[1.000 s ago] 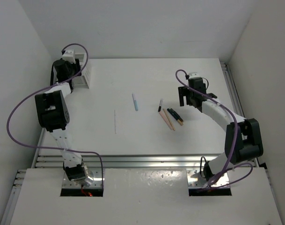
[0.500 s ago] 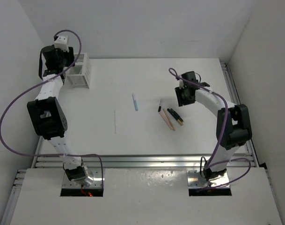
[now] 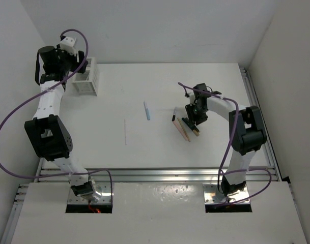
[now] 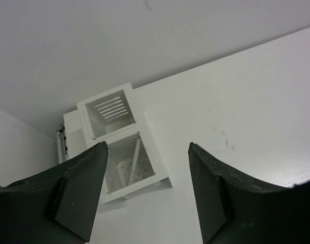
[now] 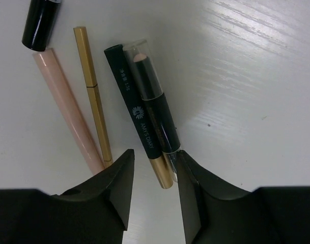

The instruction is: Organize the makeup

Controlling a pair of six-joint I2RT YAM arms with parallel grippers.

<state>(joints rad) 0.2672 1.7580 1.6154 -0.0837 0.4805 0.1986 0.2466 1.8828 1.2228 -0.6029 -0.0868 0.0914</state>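
The makeup lies mid-table: a light blue stick [image 3: 146,110], a very thin grey stick [image 3: 125,132], and a cluster under my right gripper [image 3: 194,118]. The right wrist view shows that cluster: a peach-pink stick [image 5: 68,107], a thin gold stick [image 5: 93,96], a dark gold-tipped stick [image 5: 139,119] and a black clear-capped stick [image 5: 155,101]. My right gripper [image 5: 155,152] is open, its jaws narrowly straddling the ends of the two dark sticks. My left gripper [image 4: 147,144] hangs open and empty above the white slatted box [image 4: 160,173]. A pale slim stick [image 4: 135,157] leans inside the box.
The white box [image 3: 86,76] stands at the table's back left corner, near the left wall. Another black stick touches the end of the peach-pink stick. An aluminium rail [image 3: 155,173] runs along the table's near edge.
My right gripper has dropped from beside the cluster onto it, and its jaws have narrowed around the dark sticks. My left gripper has risen away from the box and opened wider.
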